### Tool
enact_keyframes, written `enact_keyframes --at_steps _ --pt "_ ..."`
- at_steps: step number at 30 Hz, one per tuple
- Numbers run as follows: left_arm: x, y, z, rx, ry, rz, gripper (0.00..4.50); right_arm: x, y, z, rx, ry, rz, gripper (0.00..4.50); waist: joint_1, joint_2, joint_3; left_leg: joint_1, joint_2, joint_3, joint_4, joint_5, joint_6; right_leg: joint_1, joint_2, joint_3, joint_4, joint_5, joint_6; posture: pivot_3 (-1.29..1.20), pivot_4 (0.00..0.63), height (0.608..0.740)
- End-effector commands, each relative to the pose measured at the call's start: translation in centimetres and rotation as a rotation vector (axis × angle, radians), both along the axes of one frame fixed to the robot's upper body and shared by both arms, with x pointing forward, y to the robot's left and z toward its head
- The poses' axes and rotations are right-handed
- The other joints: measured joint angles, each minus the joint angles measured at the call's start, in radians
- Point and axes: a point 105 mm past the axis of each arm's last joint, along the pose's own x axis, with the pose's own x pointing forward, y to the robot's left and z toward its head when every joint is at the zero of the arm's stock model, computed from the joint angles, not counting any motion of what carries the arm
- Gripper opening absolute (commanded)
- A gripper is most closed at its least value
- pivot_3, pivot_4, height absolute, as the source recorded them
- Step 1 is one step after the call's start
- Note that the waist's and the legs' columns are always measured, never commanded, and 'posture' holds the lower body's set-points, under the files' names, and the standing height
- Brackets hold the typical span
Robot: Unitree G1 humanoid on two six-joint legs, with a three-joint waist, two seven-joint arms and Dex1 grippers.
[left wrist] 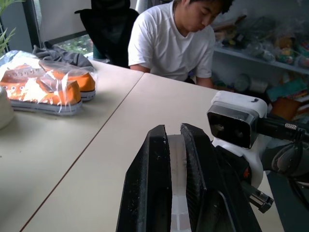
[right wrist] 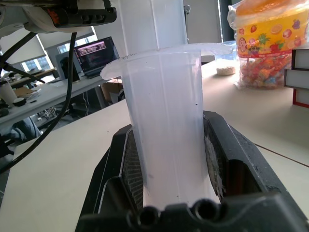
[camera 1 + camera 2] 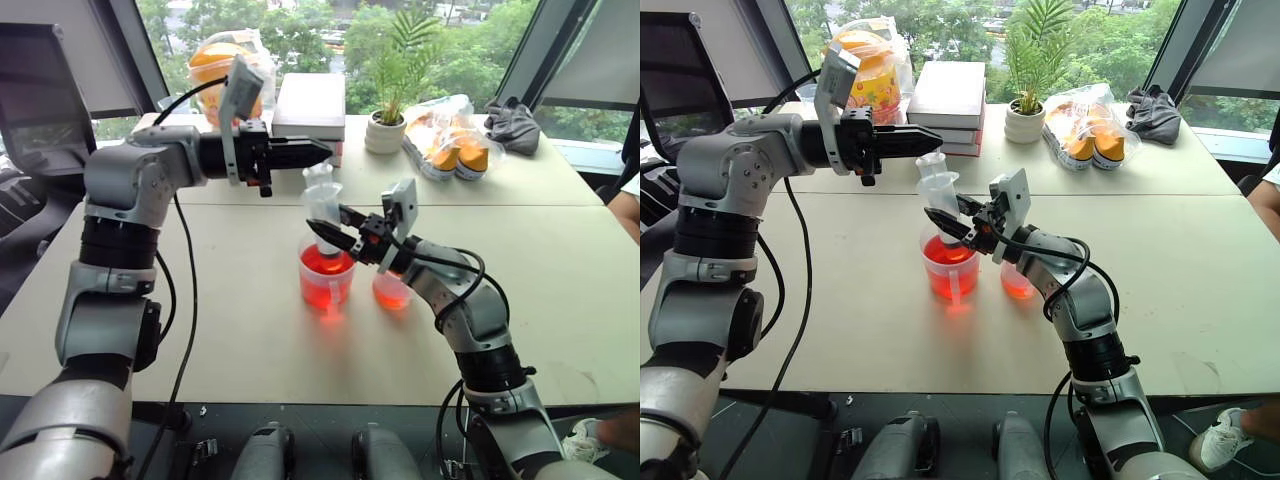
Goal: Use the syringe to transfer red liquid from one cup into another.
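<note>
The left pincer point(image 3: 322, 152) is seen level above the tabletop point(image 3: 230, 330), pointing toward the right, its fingers clenched on the top of the white plunger. Below and slightly right, the syringe point(image 3: 324, 205) is held upright by its wide clear barrel, with its lower end dipping into the larger cup point(image 3: 326, 277), which stands on the tabletop and holds the red liquid point(image 3: 326, 266). The right pincer point(image 3: 333, 229) is closed around the barrel, as its wrist view confirms. Just beside the larger cup, to the right, the smaller cup point(image 3: 391, 290) is partly hidden behind the right arm; some red liquid is visible in it.
</note>
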Motion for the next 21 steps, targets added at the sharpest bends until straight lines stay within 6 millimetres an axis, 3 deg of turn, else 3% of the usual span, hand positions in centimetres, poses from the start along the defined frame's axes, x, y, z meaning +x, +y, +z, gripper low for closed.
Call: enact_keyframes --at_steps 1,5,9,14,21 --pt "-0.5 1.5 4.8 -0.068 -0.188 0.064 0.03 -0.6 0.1 -1.2 -0.044 0.025 0.037 1.38 0.0 0.0 0.0 0.0 0.0 0.0 0.0 0.0 0.0 0.0 0.0 0.0 0.0 0.0 0.0 0.0 0.15 0.74" --pt "-0.5 1.3 4.2 -0.068 -0.147 0.054 0.03 -0.5 0.0 0.0 -0.026 -0.004 0.029 1.38 0.0 0.0 0.0 0.0 0.0 0.0 0.0 0.0 0.0 0.0 0.0 0.0 0.0 0.0 0.0 0.0 0.15 0.74" --pt "-0.7 1.1 2.9 -0.053 -0.11 0.033 1.72 -0.5 -0.2 2.1 -0.002 -0.055 0.015 1.38 0.0 0.0 0.0 0.0 0.0 0.0 0.0 0.0 0.0 0.0 0.0 0.0 0.0 0.0 0.0 0.0 0.15 0.74" --pt "-1.0 1.3 2.3 -0.04 -0.122 0.02 4.34 -0.7 -0.7 3.7 0.014 -0.089 0.0 1.38 0.0 0.0 0.0 0.0 0.0 0.0 0.0 0.0 0.0 0.0 0.0 0.0 0.0 0.0 0.0 0.0 0.15 0.74" --pt "-1.9 2.2 2.5 -0.059 -0.119 0.004 4.43 -1.1 -1.4 5.5 0.053 -0.125 -0.035 1.38 0.0 0.0 0.0 0.0 0.0 0.0 0.0 0.0 0.0 0.0 0.0 0.0 0.0 0.0 0.0 0.0 0.15 0.74"
